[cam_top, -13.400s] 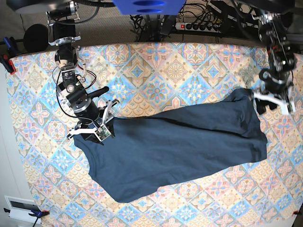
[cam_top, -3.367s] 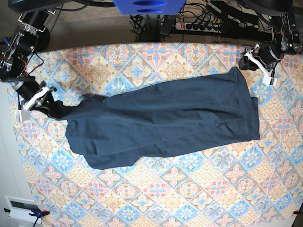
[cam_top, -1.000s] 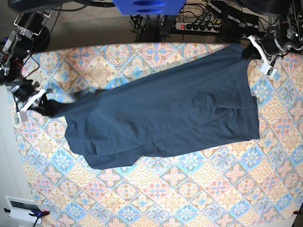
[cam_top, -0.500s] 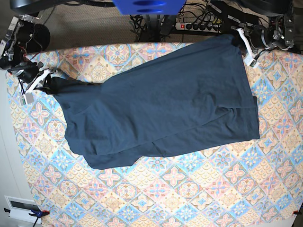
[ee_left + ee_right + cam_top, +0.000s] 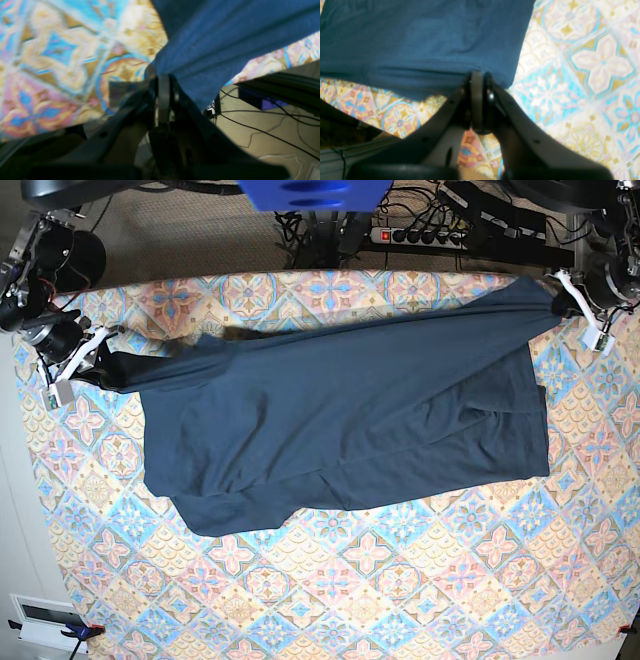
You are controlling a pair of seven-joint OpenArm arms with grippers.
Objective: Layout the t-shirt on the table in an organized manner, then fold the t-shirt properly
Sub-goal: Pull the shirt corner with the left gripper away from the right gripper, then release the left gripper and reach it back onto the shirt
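A large rectangular table [image 5: 400, 600] with a cloth of blue, pink and cream diamonds lies bare along its near edge, toward 6 o'clock. Across its middle spreads the plain dark navy soft t-shirt [image 5: 340, 430], its lower part resting on the cloth. Farther back, at 9 o'clock, the right gripper [image 5: 93, 362] pinches one far corner; at 2 o'clock the left gripper [image 5: 562, 291] pinches the other, and the far edge stretches between them.

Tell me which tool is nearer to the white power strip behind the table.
Left. The left tool grips the dark navy cloth t-shirt at the far edge of the table, near the white power strip. The right tool grips it at the opposite side, farther away.
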